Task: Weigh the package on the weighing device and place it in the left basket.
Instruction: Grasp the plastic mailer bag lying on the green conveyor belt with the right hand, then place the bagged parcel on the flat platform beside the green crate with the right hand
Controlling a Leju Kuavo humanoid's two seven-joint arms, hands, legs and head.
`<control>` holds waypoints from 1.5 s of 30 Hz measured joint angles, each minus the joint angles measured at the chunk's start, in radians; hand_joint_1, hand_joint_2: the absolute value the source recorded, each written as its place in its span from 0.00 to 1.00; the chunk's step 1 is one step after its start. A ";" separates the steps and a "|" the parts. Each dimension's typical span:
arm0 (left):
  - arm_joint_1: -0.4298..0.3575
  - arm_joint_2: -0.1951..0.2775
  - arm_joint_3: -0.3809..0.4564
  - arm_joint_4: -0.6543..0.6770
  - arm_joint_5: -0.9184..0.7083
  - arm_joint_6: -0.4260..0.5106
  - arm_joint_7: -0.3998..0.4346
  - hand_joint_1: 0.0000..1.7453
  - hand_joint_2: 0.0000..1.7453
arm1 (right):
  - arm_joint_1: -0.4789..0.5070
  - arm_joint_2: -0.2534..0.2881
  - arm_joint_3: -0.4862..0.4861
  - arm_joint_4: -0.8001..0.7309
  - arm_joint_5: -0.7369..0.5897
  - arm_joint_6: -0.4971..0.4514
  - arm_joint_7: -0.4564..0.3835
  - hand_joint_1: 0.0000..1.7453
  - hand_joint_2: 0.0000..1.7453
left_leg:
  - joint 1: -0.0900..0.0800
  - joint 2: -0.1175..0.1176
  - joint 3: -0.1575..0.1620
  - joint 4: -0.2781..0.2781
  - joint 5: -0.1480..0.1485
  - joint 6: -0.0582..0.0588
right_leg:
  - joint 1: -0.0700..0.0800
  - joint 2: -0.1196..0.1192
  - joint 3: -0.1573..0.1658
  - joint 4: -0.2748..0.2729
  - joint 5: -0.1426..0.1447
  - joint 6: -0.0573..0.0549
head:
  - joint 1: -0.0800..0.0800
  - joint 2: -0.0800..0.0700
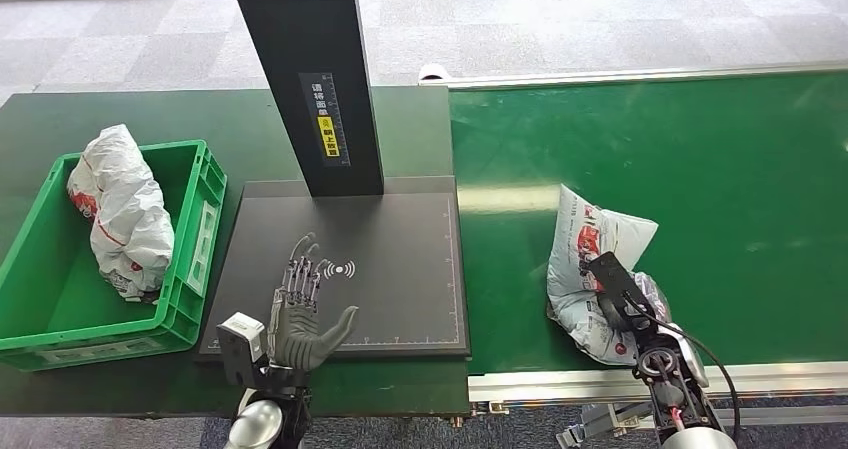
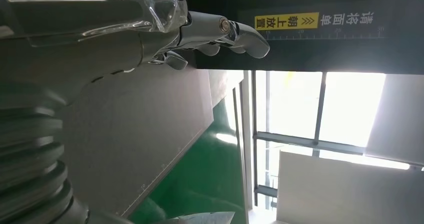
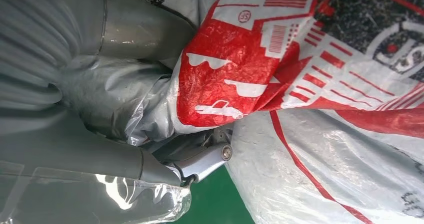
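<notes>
A dark tabletop (image 1: 40,129) carries the green basket (image 1: 190,269) at left and the black weighing device (image 1: 400,269) beside it; a green conveyor belt (image 1: 700,149) runs to the right, grey floor tiles beyond. The left hand (image 1: 305,309) hovers over the scale plate, fingers spread, holding nothing. The right hand (image 1: 625,304) grips the white-and-red package (image 1: 590,249) near the belt's front edge

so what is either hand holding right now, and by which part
The right hand grips the crinkled white-and-red plastic package at its near end; the left hand holds nothing.
</notes>
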 joint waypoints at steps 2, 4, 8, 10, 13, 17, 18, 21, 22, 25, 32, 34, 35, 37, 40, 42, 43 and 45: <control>0.002 0.003 0.000 -0.007 0.000 0.000 0.000 0.00 1.00 | 0.004 0.002 -0.001 -0.007 0.000 -0.001 -0.001 1.00 1.00 | 0.000 0.000 0.000 0.000 0.000 0.000 | 0.000 0.000 0.000 0.000 0.000 0.000 | 0.000 0.000; 0.005 0.005 0.000 -0.012 0.000 0.002 -0.001 0.00 1.00 | 0.010 0.005 -0.001 -0.015 -0.003 -0.004 -0.006 1.00 1.00 | 0.000 -0.001 0.000 0.000 0.000 0.000 | 0.000 0.000 0.000 0.000 0.000 0.000 | 0.000 0.000; 0.014 0.010 0.005 -0.028 -0.001 0.007 -0.002 0.00 1.00 | 0.035 0.011 -0.002 -0.060 -0.008 -0.009 -0.008 1.00 1.00 | 0.000 -0.001 -0.001 0.000 0.000 0.000 | 0.000 0.000 0.000 0.000 0.000 0.000 | 0.000 0.000; 0.018 0.012 0.009 -0.039 -0.002 0.009 -0.002 0.00 1.00 | 0.052 0.014 -0.002 -0.093 -0.014 -0.010 -0.006 1.00 1.00 | 0.000 -0.001 -0.001 0.000 0.000 0.000 | 0.000 0.000 -0.001 0.000 0.000 0.000 | 0.000 0.000; 0.026 0.014 0.022 -0.059 -0.006 0.017 -0.006 0.00 1.00 | 0.089 0.021 -0.002 -0.176 -0.027 -0.012 -0.009 1.00 1.00 | 0.000 -0.001 -0.002 0.000 0.000 0.000 | 0.000 0.000 -0.002 0.000 0.000 0.000 | 0.000 0.000; 0.043 0.018 0.066 -0.123 -0.014 0.038 -0.022 0.00 1.00 | 0.160 0.034 0.019 -0.382 -0.070 -0.012 -0.025 1.00 1.00 | 0.000 -0.001 -0.006 0.000 0.000 0.000 | 0.000 0.000 -0.004 0.000 0.000 0.000 | 0.000 0.000; 0.048 0.019 0.084 -0.148 -0.016 0.044 -0.025 0.00 1.00 | 0.176 0.037 0.034 -0.449 -0.088 -0.010 -0.028 1.00 1.00 | 0.000 -0.001 -0.006 0.000 0.000 0.000 | 0.000 0.000 -0.005 0.000 0.000 0.000 | 0.000 0.000; 0.061 0.021 0.142 -0.232 -0.020 0.060 -0.029 0.00 1.00 | 0.203 0.045 0.097 -0.611 -0.136 0.008 -0.038 1.00 1.00 | 0.001 0.001 -0.007 -0.001 0.000 0.000 | 0.000 0.001 -0.006 0.001 0.000 0.000 | 0.000 0.000; 0.067 0.021 0.161 -0.260 -0.021 0.067 -0.031 0.00 1.00 | 0.205 0.050 0.126 -0.650 -0.150 0.018 -0.043 1.00 1.00 | 0.001 0.002 -0.007 -0.001 0.000 -0.001 | 0.001 0.002 -0.006 0.001 0.000 0.000 | 0.000 0.000; 0.082 0.020 0.214 -0.335 -0.024 0.092 -0.039 0.00 1.00 | 0.199 0.079 0.227 -0.711 -0.183 0.049 -0.061 1.00 1.00 | 0.002 0.003 -0.006 -0.001 0.000 -0.001 | 0.002 0.004 -0.006 0.001 0.000 -0.001 | 0.000 0.000; 0.085 0.017 0.299 -0.426 -0.033 0.125 -0.042 0.00 1.00 | 0.136 0.139 0.400 -0.699 -0.237 0.071 -0.079 1.00 1.00 | 0.002 0.001 -0.005 -0.001 0.002 -0.002 | 0.002 0.002 -0.006 0.001 0.000 -0.001 | 0.000 0.000; 0.085 0.017 0.309 -0.434 -0.033 0.131 -0.042 0.00 1.00 | 0.126 0.143 0.419 -0.694 -0.248 0.079 -0.082 1.00 1.00 | 0.002 0.001 -0.006 -0.001 0.002 -0.001 | 0.001 0.001 -0.005 0.001 0.000 -0.001 | 0.000 0.000; 0.085 0.017 0.314 -0.437 -0.033 0.138 -0.042 0.00 1.00 | 0.122 0.144 0.427 -0.692 -0.256 0.092 -0.084 1.00 1.00 | 0.002 0.001 -0.006 -0.001 0.002 -0.001 | 0.001 0.001 -0.005 0.001 0.000 -0.001 | 0.000 0.000; 0.085 0.016 0.326 -0.442 -0.029 0.156 -0.042 0.00 1.00 | 0.111 0.148 0.442 -0.683 -0.275 0.128 -0.087 1.00 1.00 | 0.002 0.002 -0.007 -0.001 0.002 -0.001 | 0.001 0.002 -0.005 0.001 0.000 -0.001 | 0.000 0.000; 0.083 0.014 0.349 -0.447 -0.012 0.176 -0.041 0.00 1.00 | 0.094 0.176 0.473 -0.648 -0.290 0.163 -0.091 1.00 1.00 | 0.002 0.002 -0.007 -0.001 0.001 -0.001 | 0.001 0.002 -0.006 0.001 0.000 -0.001 | 0.000 0.000; 0.079 0.012 0.367 -0.449 -0.003 0.179 -0.035 0.00 1.00 | 0.075 0.206 0.498 -0.604 -0.291 0.166 -0.094 1.00 1.00 | 0.002 0.002 -0.007 -0.001 0.002 -0.002 | 0.002 0.002 -0.007 0.001 0.000 -0.001 | 0.000 0.000; 0.075 0.011 0.377 -0.450 0.001 0.178 -0.032 0.00 1.00 | 0.064 0.223 0.513 -0.576 -0.291 0.166 -0.096 1.00 1.00 | 0.002 0.002 -0.007 -0.001 0.002 -0.002 | 0.002 0.002 -0.007 0.001 0.000 -0.001 | 0.000 0.000; 0.064 0.007 0.395 -0.450 0.003 0.175 -0.025 0.00 1.00 | 0.040 0.257 0.543 -0.522 -0.295 0.170 -0.099 1.00 1.00 | 0.003 0.003 -0.006 -0.001 0.002 -0.002 | 0.003 0.002 -0.007 0.001 0.001 -0.001 | 0.000 0.000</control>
